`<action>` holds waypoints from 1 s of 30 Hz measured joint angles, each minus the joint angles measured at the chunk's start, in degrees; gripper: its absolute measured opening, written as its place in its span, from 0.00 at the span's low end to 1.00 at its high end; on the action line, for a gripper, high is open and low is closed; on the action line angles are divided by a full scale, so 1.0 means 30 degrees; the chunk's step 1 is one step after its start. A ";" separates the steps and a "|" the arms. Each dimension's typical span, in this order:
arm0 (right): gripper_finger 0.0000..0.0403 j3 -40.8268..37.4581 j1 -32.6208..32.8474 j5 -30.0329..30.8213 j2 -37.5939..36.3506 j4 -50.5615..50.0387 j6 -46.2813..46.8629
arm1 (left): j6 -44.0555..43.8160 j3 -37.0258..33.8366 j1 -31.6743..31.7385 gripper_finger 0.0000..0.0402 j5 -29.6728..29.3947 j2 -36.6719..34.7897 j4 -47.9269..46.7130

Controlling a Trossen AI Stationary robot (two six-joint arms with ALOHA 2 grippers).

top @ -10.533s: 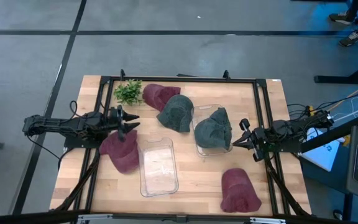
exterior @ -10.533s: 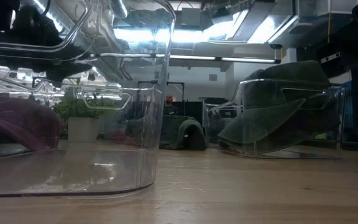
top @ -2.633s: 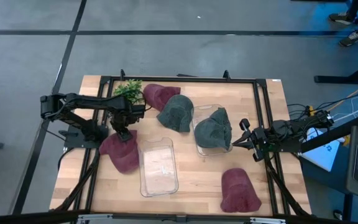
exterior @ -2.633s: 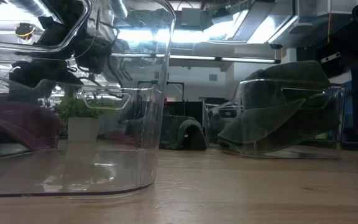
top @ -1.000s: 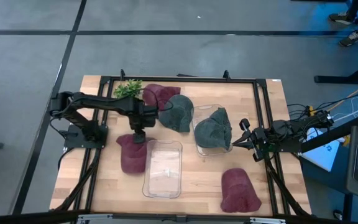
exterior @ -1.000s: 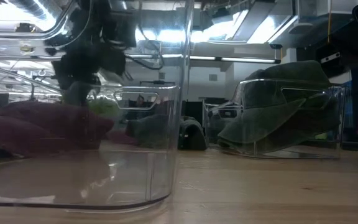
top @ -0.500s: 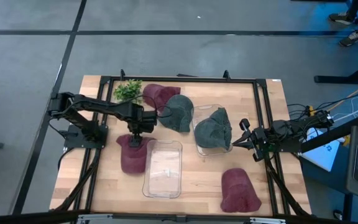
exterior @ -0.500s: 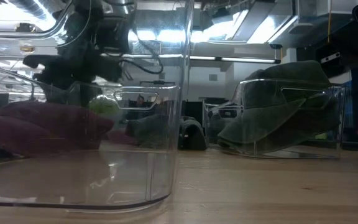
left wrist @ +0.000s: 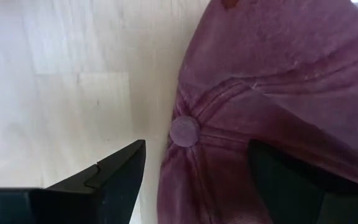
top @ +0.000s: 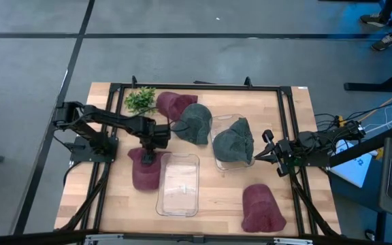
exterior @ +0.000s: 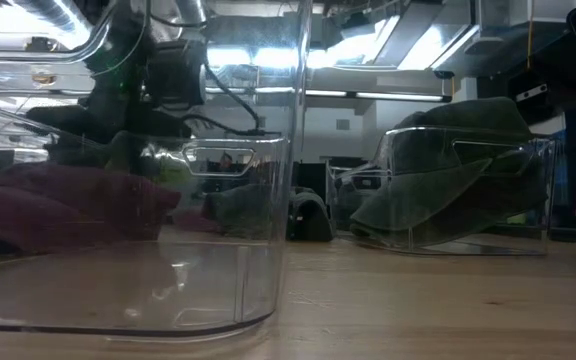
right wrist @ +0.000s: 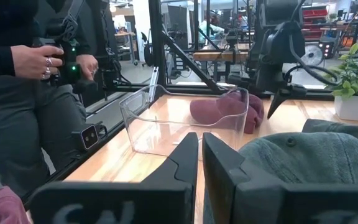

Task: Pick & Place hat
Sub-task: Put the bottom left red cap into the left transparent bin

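Note:
A maroon hat (top: 145,173) lies crown up on the table, just left of an empty clear bin (top: 180,187). My left gripper (top: 148,150) hangs open just above the hat's far end. In the left wrist view its fingers (left wrist: 114,171) stand on either side of the crown's top button (left wrist: 184,130). Through the bin wall, the low view shows the hat (exterior: 68,205) with the gripper (exterior: 143,110) above it. My right gripper (top: 264,151) waits shut at the table's right, beside a second clear bin (top: 218,122) that holds a green hat (top: 233,144).
A green hat (top: 194,122), another maroon hat (top: 174,103) and a small potted plant (top: 140,100) lie at the far side. A third maroon hat (top: 260,207) lies at the near right. A person (right wrist: 36,68) stands beyond the table's left edge in the right wrist view.
My left gripper has come down over the maroon hat, and its fingers now stand spread apart. The hat has shifted to the right, still left of the empty bin.

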 joint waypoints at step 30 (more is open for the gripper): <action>0.06 0.0000 -0.0005 0.0000 0.0007 -0.0002 0.0000 | -0.1066 -0.1659 0.0015 0.10 0.0192 -0.0093 0.2826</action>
